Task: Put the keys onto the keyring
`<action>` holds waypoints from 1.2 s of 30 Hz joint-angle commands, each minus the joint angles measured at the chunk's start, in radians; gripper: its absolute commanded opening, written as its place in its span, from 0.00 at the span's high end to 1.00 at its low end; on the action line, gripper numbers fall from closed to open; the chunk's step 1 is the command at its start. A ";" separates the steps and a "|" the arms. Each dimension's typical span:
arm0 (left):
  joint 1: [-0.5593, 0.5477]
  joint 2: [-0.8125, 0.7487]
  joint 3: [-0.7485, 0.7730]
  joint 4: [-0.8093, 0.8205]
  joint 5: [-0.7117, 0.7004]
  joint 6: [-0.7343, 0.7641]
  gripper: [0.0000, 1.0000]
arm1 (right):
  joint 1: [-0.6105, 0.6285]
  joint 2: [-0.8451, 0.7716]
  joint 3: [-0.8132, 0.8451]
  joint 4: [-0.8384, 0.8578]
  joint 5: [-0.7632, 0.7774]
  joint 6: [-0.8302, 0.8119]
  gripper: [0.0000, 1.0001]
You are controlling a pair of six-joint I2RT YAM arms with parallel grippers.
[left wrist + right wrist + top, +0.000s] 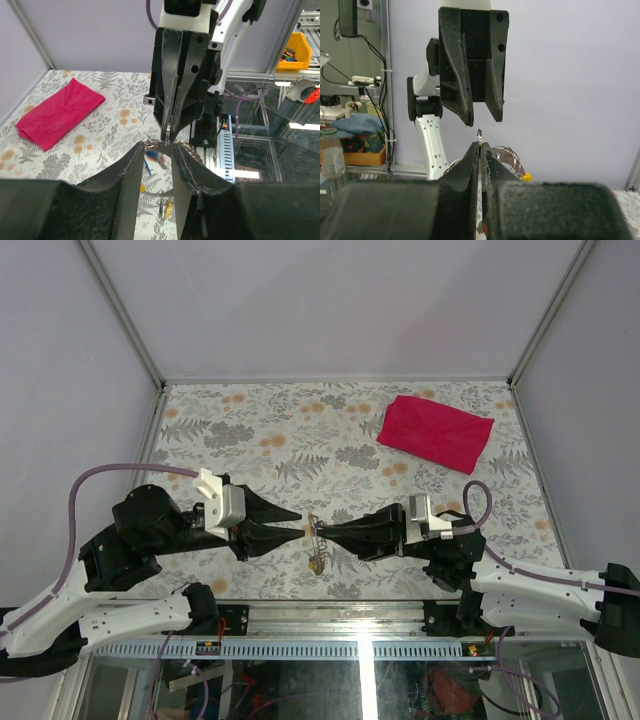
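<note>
The keyring (314,540) is a thin silvery ring hanging in the air between my two grippers, with yellow and blue keys (318,563) dangling below it. My left gripper (301,522) is open, and the ring's upper arc (152,143) lies across its fingertips (159,147). My right gripper (322,532) faces it tip to tip. It is shut on a thin silvery key (479,134) whose end pokes out above its tips (480,146) and meets the ring. Ring coils (510,152) and a yellow key (525,176) show behind the right fingers. Other keys hang from the ring.
A big red cloth (435,433) lies at the back right of the flowered table (250,440), and it also shows in the left wrist view (57,112). A metal rail (330,615) runs along the near edge. Grey walls close in the table on three sides.
</note>
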 commanded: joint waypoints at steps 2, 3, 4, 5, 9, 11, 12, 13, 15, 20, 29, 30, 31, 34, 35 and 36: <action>-0.007 0.003 -0.018 0.145 0.053 -0.031 0.72 | 0.006 0.027 0.020 0.247 0.020 0.070 1.00; -0.006 0.006 -0.021 0.151 0.060 -0.032 0.72 | 0.006 0.028 0.023 0.247 0.019 0.070 1.00; -0.006 0.007 -0.023 0.157 0.066 -0.033 0.72 | 0.006 0.028 0.024 0.246 0.018 0.071 1.00; -0.006 0.011 -0.024 0.162 0.076 -0.034 0.72 | 0.006 0.028 0.025 0.245 0.018 0.070 1.00; -0.005 0.021 -0.031 0.173 0.098 -0.039 0.72 | 0.006 0.023 0.026 0.242 0.021 0.069 1.00; -0.006 0.024 -0.034 0.180 0.106 -0.042 0.72 | 0.007 0.020 0.029 0.235 0.019 0.068 1.00; -0.005 0.026 -0.034 0.183 0.107 -0.042 0.72 | 0.006 0.021 0.030 0.231 0.016 0.069 1.00; -0.006 0.030 -0.035 0.186 0.110 -0.041 0.72 | 0.006 0.022 0.030 0.230 0.017 0.069 1.00; -0.006 0.034 -0.035 0.192 0.112 -0.042 0.72 | 0.007 0.023 0.032 0.231 0.014 0.069 1.00; -0.006 0.045 -0.034 0.208 0.118 -0.040 0.74 | 0.006 0.027 0.037 0.225 0.007 0.070 1.00; -0.006 0.070 -0.033 0.217 0.141 -0.042 0.80 | 0.006 0.025 0.041 0.219 -0.005 0.076 1.00; -0.007 0.072 -0.034 0.217 0.141 -0.042 0.81 | 0.006 0.023 0.041 0.218 -0.006 0.077 1.00; -0.006 0.072 -0.036 0.217 0.139 -0.042 0.81 | 0.006 0.022 0.042 0.213 -0.006 0.075 1.00; -0.006 0.072 -0.039 0.217 0.134 -0.044 0.85 | 0.006 0.020 0.045 0.201 -0.015 0.073 1.00; -0.006 0.074 -0.039 0.217 0.133 -0.044 0.89 | 0.006 0.020 0.045 0.200 -0.015 0.073 1.00; -0.006 0.074 -0.038 0.217 0.131 -0.044 0.93 | 0.006 0.020 0.045 0.200 -0.017 0.073 1.00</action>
